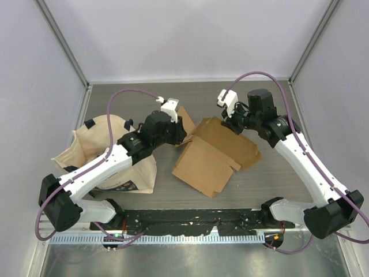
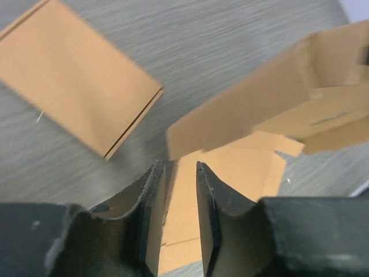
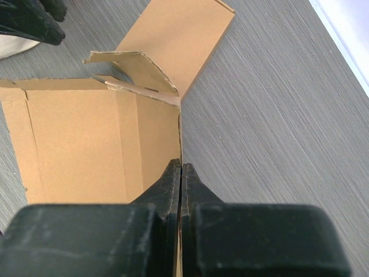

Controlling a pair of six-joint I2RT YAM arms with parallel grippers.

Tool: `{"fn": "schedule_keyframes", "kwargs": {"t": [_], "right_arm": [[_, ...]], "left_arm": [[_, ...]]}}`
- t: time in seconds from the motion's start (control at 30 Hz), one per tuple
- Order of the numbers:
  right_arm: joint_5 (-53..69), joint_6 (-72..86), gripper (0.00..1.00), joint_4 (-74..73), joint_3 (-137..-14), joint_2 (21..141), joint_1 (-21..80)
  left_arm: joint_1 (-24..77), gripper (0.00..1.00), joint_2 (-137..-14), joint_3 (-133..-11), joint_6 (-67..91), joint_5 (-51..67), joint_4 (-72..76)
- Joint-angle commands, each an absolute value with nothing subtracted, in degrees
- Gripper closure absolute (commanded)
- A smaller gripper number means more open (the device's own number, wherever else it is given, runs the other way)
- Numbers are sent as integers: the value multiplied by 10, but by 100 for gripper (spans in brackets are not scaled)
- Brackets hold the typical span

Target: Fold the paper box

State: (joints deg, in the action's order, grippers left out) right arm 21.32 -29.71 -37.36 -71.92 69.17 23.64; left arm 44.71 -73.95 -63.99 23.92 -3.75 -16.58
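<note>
Few folds done: paper box (image 1: pixel 207 156) held tilted above worktop (image 1: pixel 265 187), 1 side up, pinched by right tool (image 3: pixel 181 168); left tool (image 2: pixel 179 168) half open. Lots left.

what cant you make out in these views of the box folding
- Left wrist view: whether the paper box touches the left gripper's parted fingers; blurred.
- Top view: fingertips of the left gripper and right gripper, hidden under their own wrists.
- Top view: paper bag print, too small, partly under the left arm.
</note>
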Motion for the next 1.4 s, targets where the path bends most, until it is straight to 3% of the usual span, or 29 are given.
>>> {"fn": "schedule_keyframes", "kwargs": {"t": [0.0,0.1,0.27,0.57,1.03,1.37], "right_arm": [[199,-278,99,-360,-748,693,239],[200,-271,99,-359,-747,695,238],[214,-256,99,-349,-740,691,238],[229,-241,99,-335,-740,689,237],[249,-215,99,-309,-724,688,238],[259,-192,99,-287,-701,683,252]], "left_arm": [[446,61,-695,-582,350,-192,-165],[437,55,-700,-562,373,-184,-151],[382,79,-750,-578,423,-36,-108],[369,94,-843,-628,448,69,-86],[370,98,-862,-585,512,162,-5],[370,98,-977,-599,522,165,51]]}}
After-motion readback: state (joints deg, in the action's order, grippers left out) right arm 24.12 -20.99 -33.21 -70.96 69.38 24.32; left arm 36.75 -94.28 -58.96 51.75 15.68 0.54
